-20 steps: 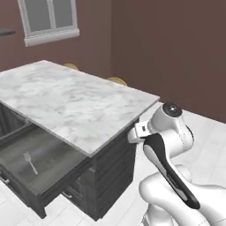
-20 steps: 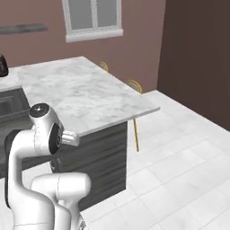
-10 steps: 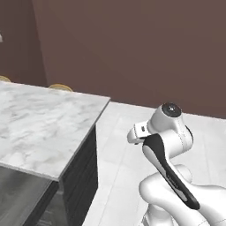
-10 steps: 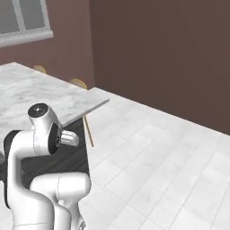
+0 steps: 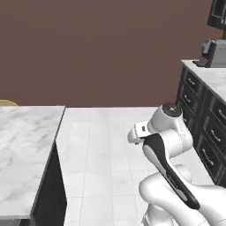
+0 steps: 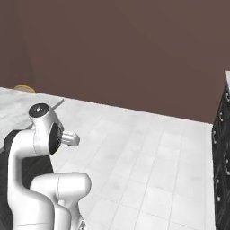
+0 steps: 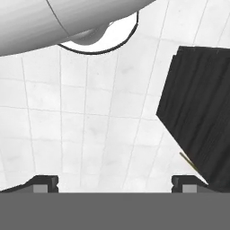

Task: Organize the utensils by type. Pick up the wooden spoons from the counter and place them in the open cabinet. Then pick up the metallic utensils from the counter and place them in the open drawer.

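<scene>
The pincer (image 7: 115, 184) points down at the white tiled floor (image 7: 90, 126), its two tips wide apart with nothing between them. A corner of the marble counter (image 5: 22, 150) lies at the left of the left base view. Dark drawers (image 5: 207, 128) stand at the right under another counter.

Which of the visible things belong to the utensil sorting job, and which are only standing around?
For the job:
- marble counter
- end effector, open and empty

Only standing around:
- dark base cabinets with drawers
- grey appliance on the far worktop
- tiled floor
</scene>
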